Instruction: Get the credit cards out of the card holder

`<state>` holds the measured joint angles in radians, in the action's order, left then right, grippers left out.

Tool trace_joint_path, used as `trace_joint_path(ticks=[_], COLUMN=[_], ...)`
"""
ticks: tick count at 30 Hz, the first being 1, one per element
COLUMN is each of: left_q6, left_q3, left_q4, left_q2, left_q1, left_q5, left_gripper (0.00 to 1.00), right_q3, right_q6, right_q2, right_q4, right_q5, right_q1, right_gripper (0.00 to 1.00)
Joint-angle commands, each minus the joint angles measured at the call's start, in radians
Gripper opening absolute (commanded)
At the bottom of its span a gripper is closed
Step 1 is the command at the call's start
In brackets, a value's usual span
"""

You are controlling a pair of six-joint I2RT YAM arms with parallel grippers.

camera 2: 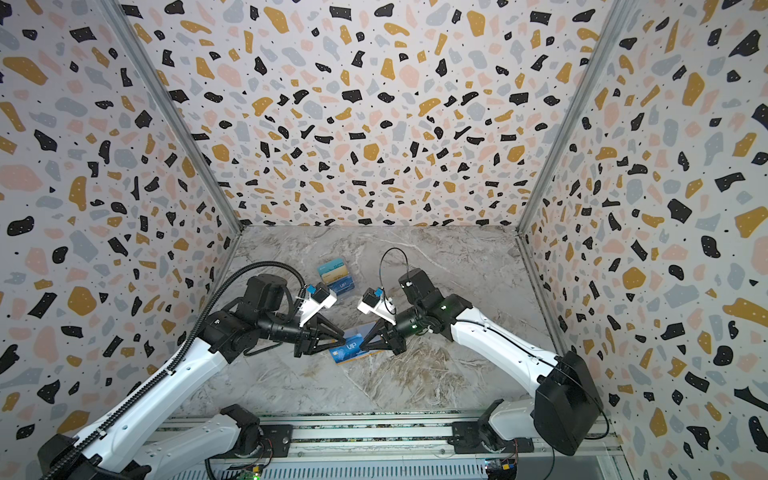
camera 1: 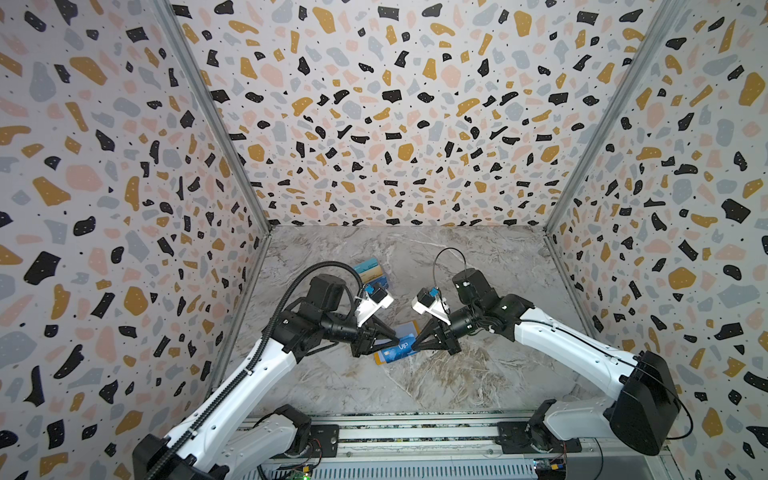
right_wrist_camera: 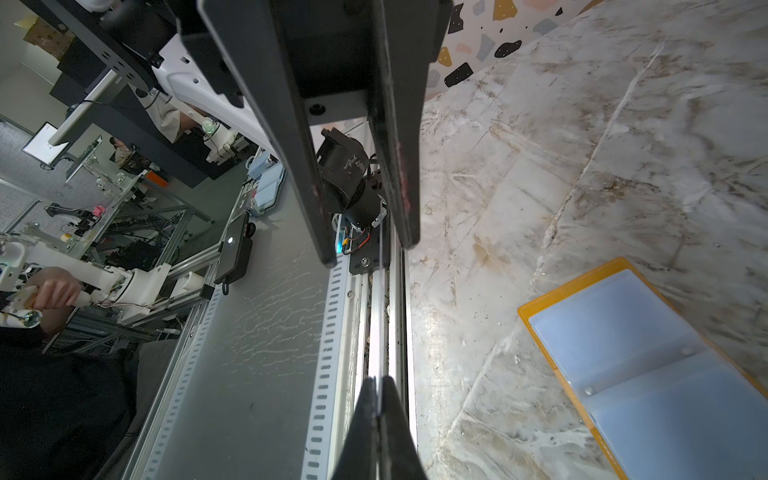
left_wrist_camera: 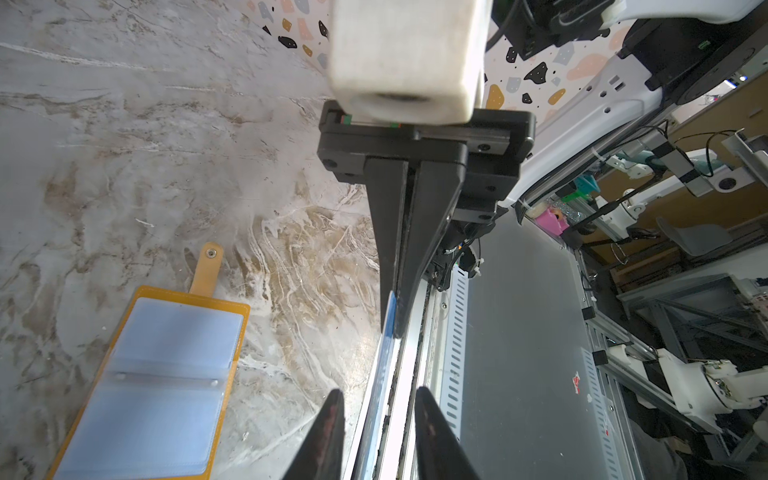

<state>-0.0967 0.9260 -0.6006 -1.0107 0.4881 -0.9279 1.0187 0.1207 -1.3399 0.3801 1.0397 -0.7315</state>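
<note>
In both top views, two cards [camera 1: 371,271] lie out at the back of the tabletop [camera 1: 478,374]. The right hand [camera 1: 416,346] pinches a blue card [camera 1: 400,347]. Left wrist view: the left hand [left_wrist_camera: 378,395] is open round that card. Right wrist view: the yellow holder [right_wrist_camera: 648,374] lies open nearby, sleeves looking empty. Nearly done, I think.

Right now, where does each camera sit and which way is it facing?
Top views: overhead behind the robot, looking down onto the table; left arm and right arm show, left gripper and right gripper meeting at the teal card.
Left wrist: on the left arm, looking past its fingertips at the right gripper shut on the card.
Right wrist: on the right arm, looking past its shut fingers at the open left gripper.
Shared: both wrist views show the open card holder.
</note>
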Motion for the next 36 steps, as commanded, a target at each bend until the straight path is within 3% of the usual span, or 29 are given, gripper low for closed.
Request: trace_joint_path(ticks=[1,9,21,31,34,36], left_q6=[-0.02,-0.046,-0.053,-0.063,-0.05,-0.034], left_q3=[-0.009,-0.004,-0.002,0.004,0.011,0.016], left_q4=[0.007,-0.008,-0.017,-0.018,0.002,0.022], left_q2=[0.004,-0.002,-0.007,-0.023,-0.025,-0.025], left_q1=[-0.003,-0.002,0.0,0.0,0.0,0.0], left_q5=[-0.03,-0.066,-0.07,-0.059,-0.028,-0.001], left_gripper=[0.3,0.15,0.14,0.01,0.0,0.0], right_q3=[0.041,0.047,0.049,0.03,0.009,-0.012], right_q6=[-0.004,-0.027,-0.05,-0.076,-0.096,-0.108], right_q2=[0.027,0.021,0.026,0.044,0.059,0.074], right_q4=[-0.026,-0.056,-0.084,-0.114,-0.129,-0.144], right_q5=[0.009,-0.003,0.003,-0.011,-0.026,-0.029], right_q1=[-0.005,-0.005,0.003,0.026,0.045,0.062], right_gripper=[0.0,0.0,0.0,0.0,0.04,0.23])
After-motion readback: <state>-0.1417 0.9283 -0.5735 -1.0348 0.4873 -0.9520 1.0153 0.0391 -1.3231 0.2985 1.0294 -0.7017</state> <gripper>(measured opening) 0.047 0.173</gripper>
